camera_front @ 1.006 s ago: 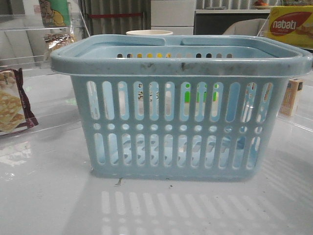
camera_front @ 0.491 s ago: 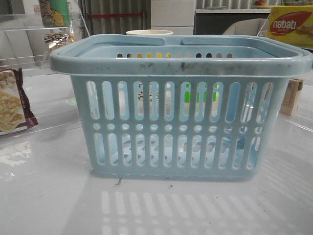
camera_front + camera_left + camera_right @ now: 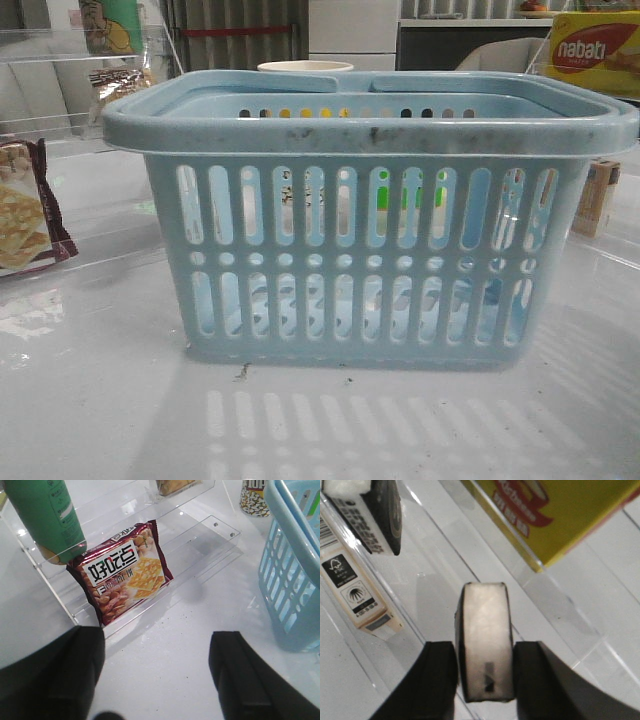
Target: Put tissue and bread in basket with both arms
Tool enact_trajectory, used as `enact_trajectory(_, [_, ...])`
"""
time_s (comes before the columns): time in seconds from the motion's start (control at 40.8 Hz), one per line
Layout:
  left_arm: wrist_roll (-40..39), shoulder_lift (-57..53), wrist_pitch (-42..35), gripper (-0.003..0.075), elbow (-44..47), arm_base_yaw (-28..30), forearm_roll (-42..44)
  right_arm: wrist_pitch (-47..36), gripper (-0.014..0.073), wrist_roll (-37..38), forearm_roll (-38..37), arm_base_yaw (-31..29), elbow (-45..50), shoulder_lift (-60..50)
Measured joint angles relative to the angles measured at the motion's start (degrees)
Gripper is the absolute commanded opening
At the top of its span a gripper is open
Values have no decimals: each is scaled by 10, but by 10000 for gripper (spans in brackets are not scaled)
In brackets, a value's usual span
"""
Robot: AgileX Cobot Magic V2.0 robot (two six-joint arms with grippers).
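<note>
The right gripper point(image 3: 485, 672) clamps a small pale tissue pack with dark edges point(image 3: 486, 642) above the clear shelf. The left gripper point(image 3: 157, 675) hangs open, empty. The light-blue slotted plastic basket point(image 3: 370, 125) fills frame centre, unmoved since earlier.

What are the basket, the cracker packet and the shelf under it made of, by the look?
Basket: molded light-blue plastic, matte, rim scuffed dark. Cracker packet: glossy printed film, likely foil-lined; it glints and creases at the maroon edges. Shelf: clear rigid sheet, probably acrylic; see-through, bright edges, screw fixings.
</note>
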Motion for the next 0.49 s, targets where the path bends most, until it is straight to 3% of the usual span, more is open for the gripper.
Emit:
enact_trajectory(0.123, [0,0,0,505,0,0,0,-2,214,0,0,0,-2,0])
enact_trajectory(0.491, [0,0,0,505,0,0,0,30,213,0,41,29,-4,-116])
